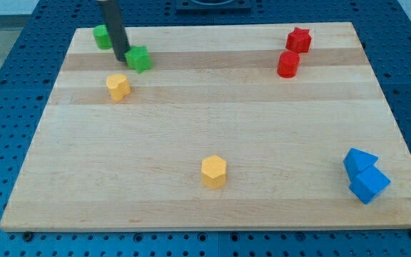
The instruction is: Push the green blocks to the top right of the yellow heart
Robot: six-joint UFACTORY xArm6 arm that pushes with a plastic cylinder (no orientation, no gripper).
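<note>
Tip (122,58): no claw on this rod, so nothing released or clenched; pressed against left side of one green block (140,59).
Green blocks: one just up-right of yellow heart (118,86); other green block (103,36) near board's top-left corner, only its right edge hidden behind rod.
Handling: judged light, rigid, prone to swivel if shoved off-centre; best pushed squarely on a flat side.
Hidden: rod's upper part cut off at top; right edge of rear green block covered.
</note>
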